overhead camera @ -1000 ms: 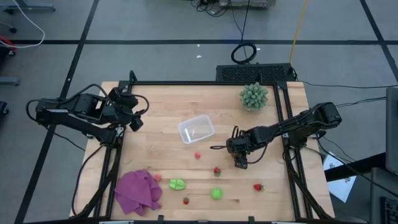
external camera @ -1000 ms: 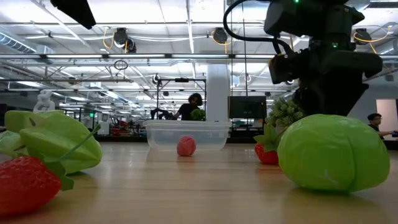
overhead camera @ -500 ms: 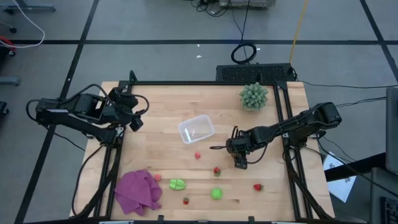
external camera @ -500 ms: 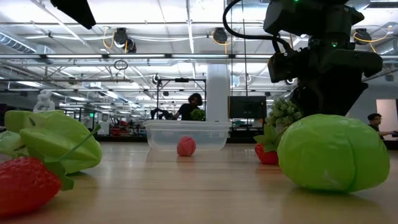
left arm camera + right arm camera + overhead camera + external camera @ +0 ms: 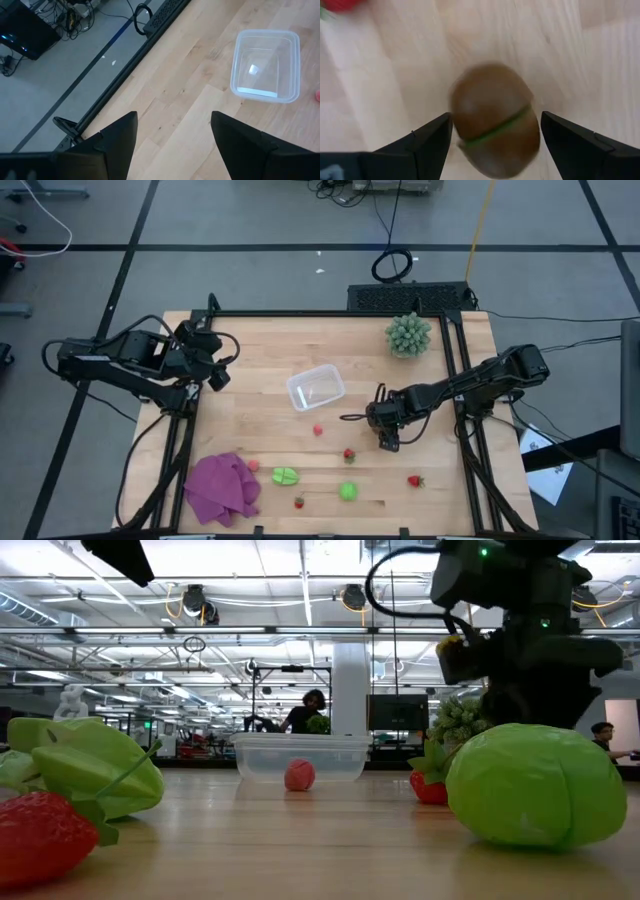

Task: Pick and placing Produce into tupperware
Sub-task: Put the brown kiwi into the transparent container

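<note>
Right gripper (image 5: 492, 137) hangs low over the table right of centre, fingers spread wide, the brown oval (image 5: 495, 120) between them; its long axis apparently crosses the gap. Tupperware (image 5: 316, 387) lies near the table's middle. Left gripper (image 5: 172, 137) waits open at the left edge.

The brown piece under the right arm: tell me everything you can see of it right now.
The brown oval is a smooth, matte egg-shaped toy with a thin green seam running slantwise round its middle, as if made of two halves. It lies on the bare wooden table, between the right gripper's open jaws, which flank it; contact cannot be told. A red piece sits farther off. In the high view the gripper hides it.
</note>
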